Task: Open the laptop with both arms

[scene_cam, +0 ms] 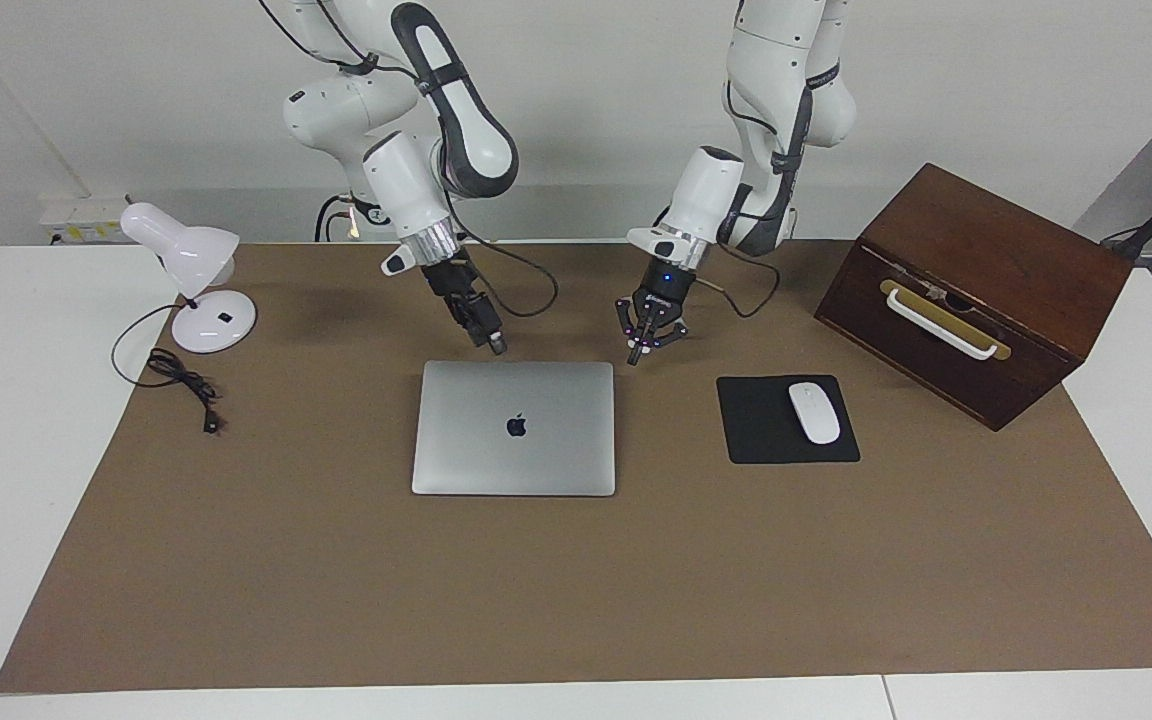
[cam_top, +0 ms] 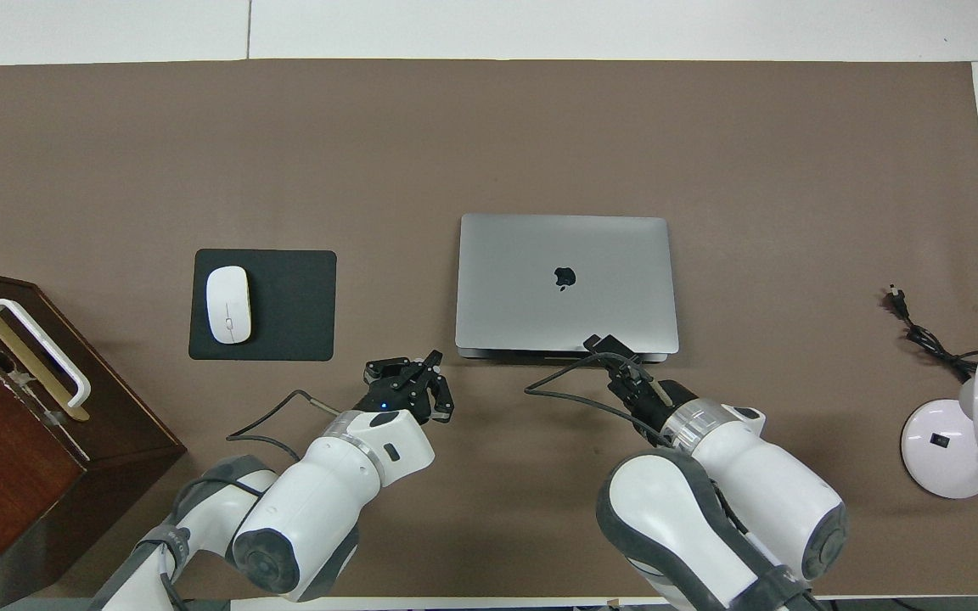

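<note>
Centre frame, closed laptop lies flat on tabletop. Left hand pinched closed beside its upper-right corner. Right hand at its upper edge, fingers unclear.

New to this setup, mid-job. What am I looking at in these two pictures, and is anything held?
Two white robot arms work at one table. One picture faces them from across the table; the other looks down from above their end. On the brown mat lie a closed laptop, a mouse on a black pad, a wooden box and a desk lamp. The right pincer hangs at the laptop's edge nearest the robots; the left pincer, shut, hangs over the mat near that edge's corner. Nothing is visibly held.
</note>
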You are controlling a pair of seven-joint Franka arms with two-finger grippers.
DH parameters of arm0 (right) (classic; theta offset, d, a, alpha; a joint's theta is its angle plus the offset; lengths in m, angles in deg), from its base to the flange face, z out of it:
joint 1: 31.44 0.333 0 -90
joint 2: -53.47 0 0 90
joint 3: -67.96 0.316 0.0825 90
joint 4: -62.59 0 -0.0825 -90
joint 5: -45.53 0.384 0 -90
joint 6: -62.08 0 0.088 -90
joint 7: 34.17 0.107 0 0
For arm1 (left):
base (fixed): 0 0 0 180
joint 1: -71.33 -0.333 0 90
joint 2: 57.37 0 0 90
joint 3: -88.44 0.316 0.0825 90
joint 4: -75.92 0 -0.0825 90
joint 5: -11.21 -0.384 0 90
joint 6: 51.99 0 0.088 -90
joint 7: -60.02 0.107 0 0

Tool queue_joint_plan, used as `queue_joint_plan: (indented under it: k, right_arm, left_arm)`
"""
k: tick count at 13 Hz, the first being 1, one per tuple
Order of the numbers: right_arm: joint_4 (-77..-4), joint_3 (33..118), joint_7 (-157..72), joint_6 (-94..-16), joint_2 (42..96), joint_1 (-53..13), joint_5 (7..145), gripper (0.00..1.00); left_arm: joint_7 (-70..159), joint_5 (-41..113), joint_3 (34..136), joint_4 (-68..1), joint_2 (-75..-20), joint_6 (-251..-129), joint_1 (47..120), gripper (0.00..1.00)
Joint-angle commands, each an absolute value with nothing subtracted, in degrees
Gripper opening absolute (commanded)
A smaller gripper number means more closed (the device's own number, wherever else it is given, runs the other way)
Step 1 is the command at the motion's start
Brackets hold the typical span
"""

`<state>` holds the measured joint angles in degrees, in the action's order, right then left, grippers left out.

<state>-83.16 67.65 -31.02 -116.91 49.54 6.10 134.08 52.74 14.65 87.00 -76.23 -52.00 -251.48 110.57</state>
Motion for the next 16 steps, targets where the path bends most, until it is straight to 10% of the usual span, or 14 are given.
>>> queue_joint_plan:
  k: [1,16]
  right_arm:
    - [-79.6,68.1,-31.3,-117.7,52.4,4.4,135.4,0.94]
    - [-74.4,68.1,-32.2,-117.4,55.2,2.9,135.4,0.94]
  left_arm:
    - [52.6,15.3,87.9,-71.9,-47.3,-252.7,113.1,0.00]
    - [56.2,15.1,88.3,-65.4,-39.3,-252.8,112.6,0.00]
